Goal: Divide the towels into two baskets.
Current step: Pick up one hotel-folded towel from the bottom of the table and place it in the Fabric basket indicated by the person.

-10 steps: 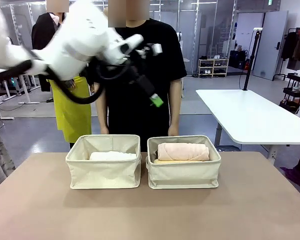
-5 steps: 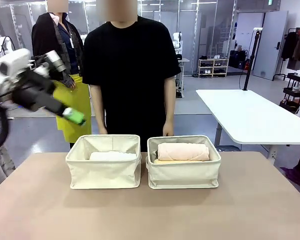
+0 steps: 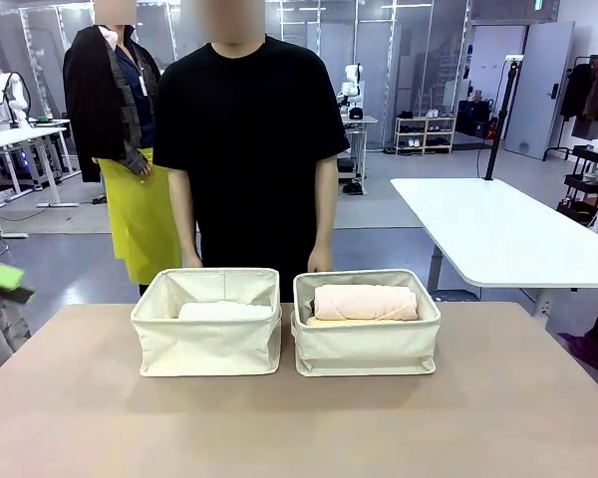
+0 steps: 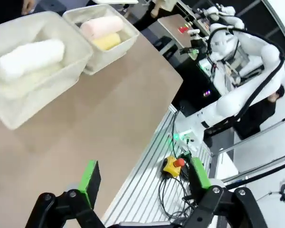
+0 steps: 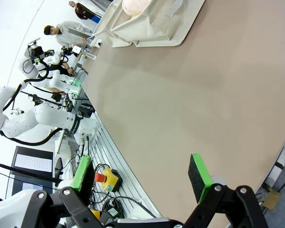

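Now I see both baskets side by side on the bench (image 3: 299,418): the left basket (image 3: 207,339) holds a white towel (image 3: 224,311), the right basket (image 3: 366,344) a peach-pink towel (image 3: 365,302) over a yellow one (image 4: 107,41). My left gripper (image 4: 145,178) and right gripper (image 5: 141,176) hang with jaws apart, empty.

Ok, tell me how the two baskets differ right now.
The left basket holds a white towel lying low, under its rim; the right basket holds a peach-pink roll sitting at rim height, on top of a pale yellow one. Both baskets are cream fabric, same shape, side by side.
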